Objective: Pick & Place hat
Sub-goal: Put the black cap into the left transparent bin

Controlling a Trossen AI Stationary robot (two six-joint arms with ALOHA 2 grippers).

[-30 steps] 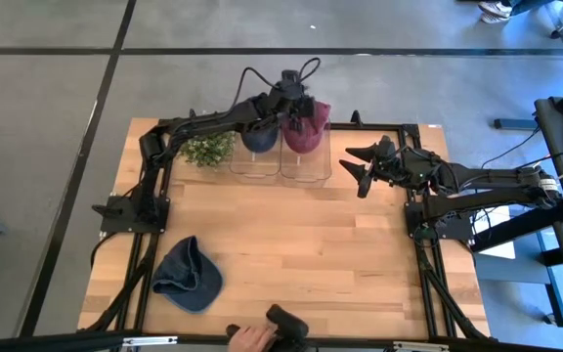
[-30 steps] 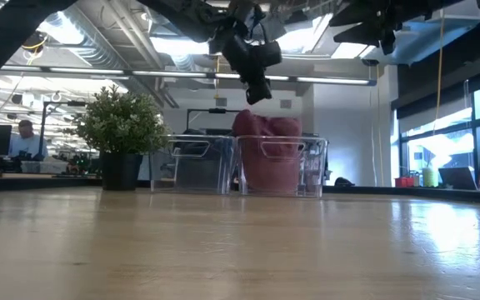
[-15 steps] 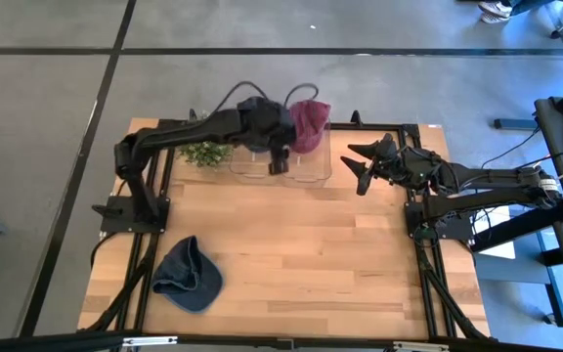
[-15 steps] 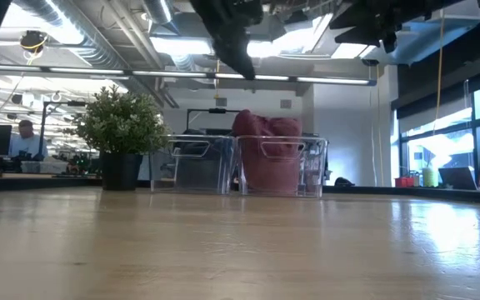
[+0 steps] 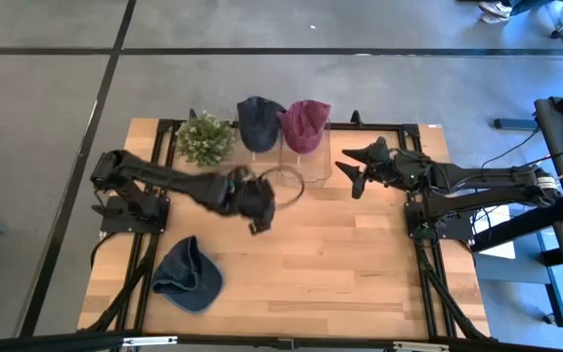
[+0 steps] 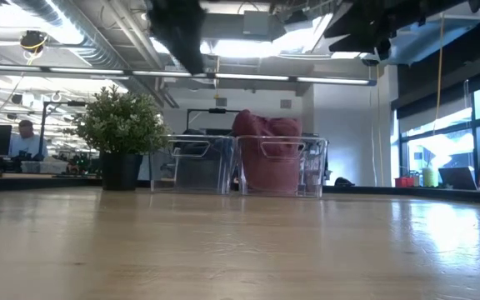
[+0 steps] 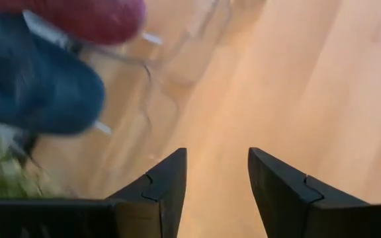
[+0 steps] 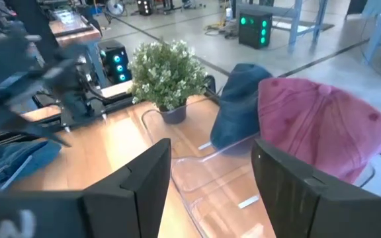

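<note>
A dark blue hat sits in the left clear bin and a maroon hat in the right clear bin, at the table's far edge. A second blue hat lies flat on the table near its near-left corner. My left gripper is open and blurred, above the table just near of the bins; its wrist view shows the open fingers, the blue hat and the maroon hat. My right gripper hovers open to the right of the bins and faces them.
A small potted plant stands left of the bins at the far edge. The two clear bins stand side by side. Bare wood stretches across the middle and near right of the table. A person sits far behind in the room.
My left arm has swung away from above the bins, toward the table's near edge and left, moving fast enough to blur. The dark blue hat, which was under that gripper, now shows uncovered in the left bin. My right gripper has kept almost still.
</note>
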